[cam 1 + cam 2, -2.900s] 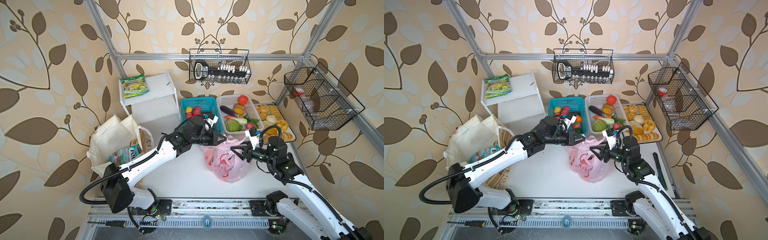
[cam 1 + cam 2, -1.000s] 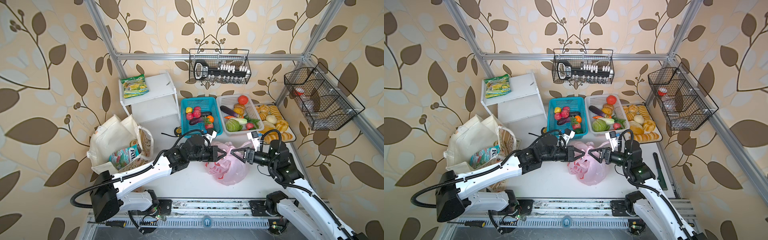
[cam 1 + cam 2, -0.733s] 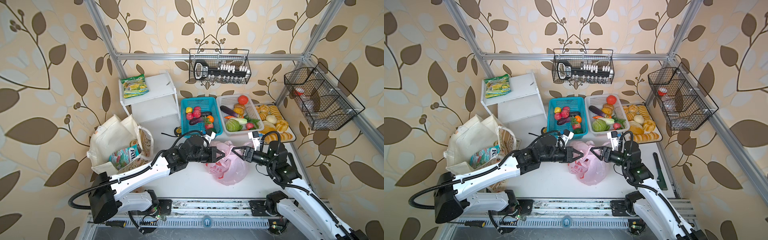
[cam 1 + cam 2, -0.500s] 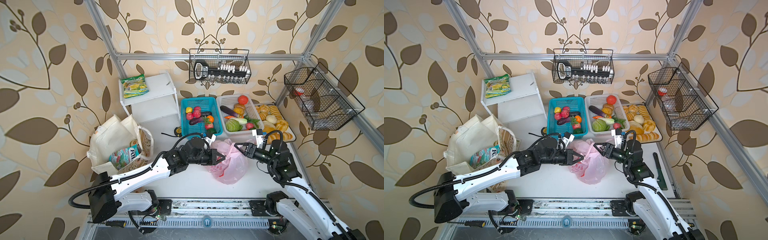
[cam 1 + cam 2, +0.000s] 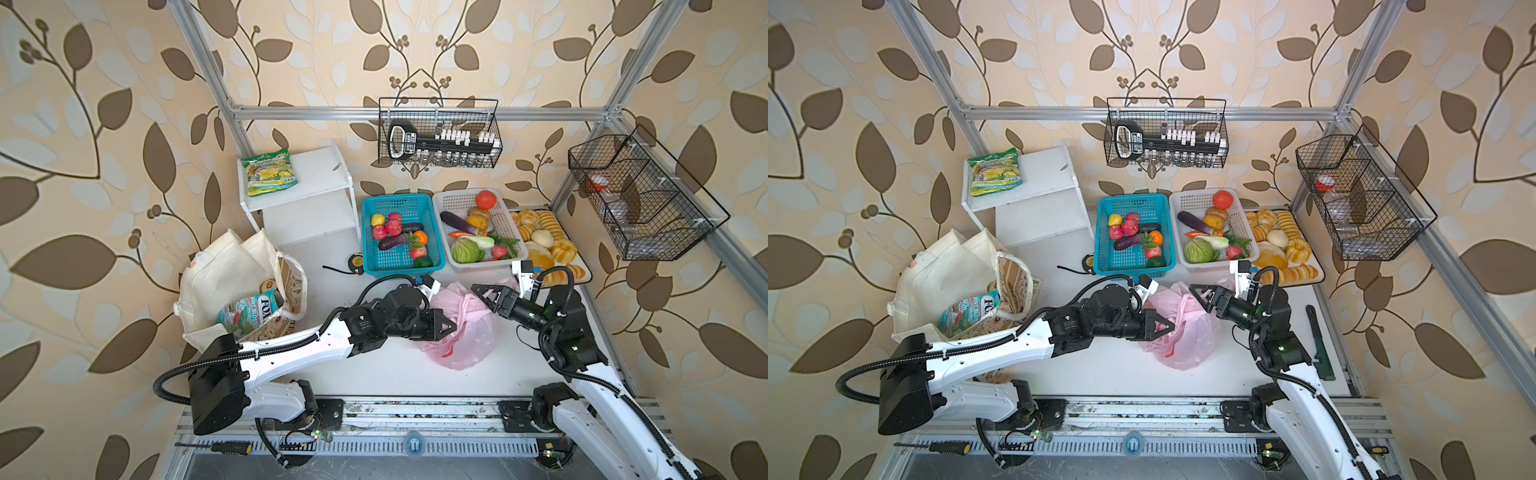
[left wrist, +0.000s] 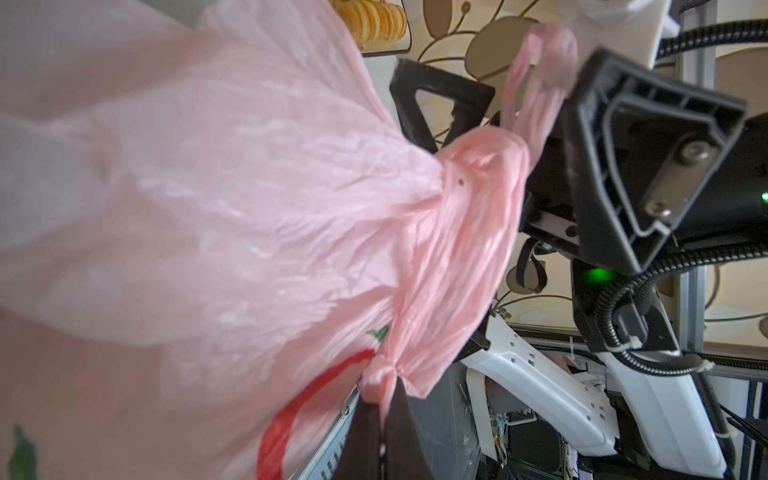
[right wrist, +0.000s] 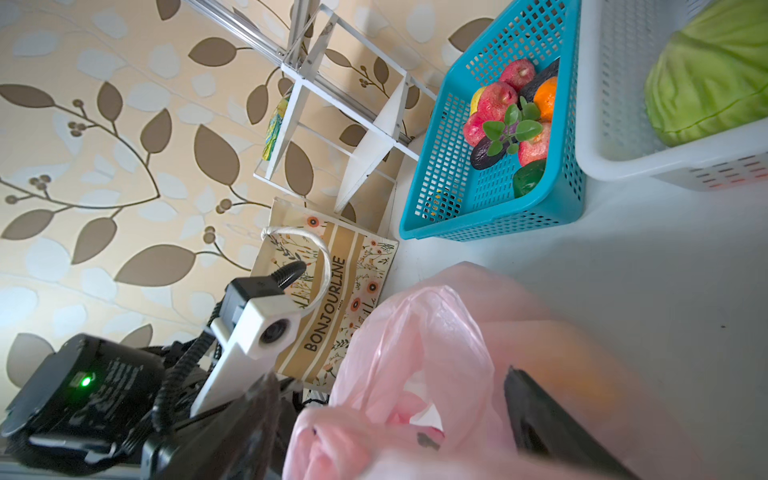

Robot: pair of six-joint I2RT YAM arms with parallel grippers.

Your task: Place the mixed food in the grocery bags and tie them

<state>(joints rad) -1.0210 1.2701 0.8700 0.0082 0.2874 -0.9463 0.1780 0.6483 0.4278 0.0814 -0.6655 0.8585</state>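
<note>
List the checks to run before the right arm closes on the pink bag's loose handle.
1. Left gripper shut on a handle of the pink plastic bag: ok.
2. Right gripper jaws open: ok.
3. Loose handle strand between the right jaws: ok.
4. Bag resting on the table: ok.
5. Knot finished: cannot tell.

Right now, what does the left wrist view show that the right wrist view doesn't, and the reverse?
Only the left wrist view: the left gripper shut on a twisted end of the pink bag, plus bread rolls. Only the right wrist view: the blue basket of fruit, the cabbage, the white shelf, a patterned paper bag. Both: the pink bag and the open right gripper.
</note>
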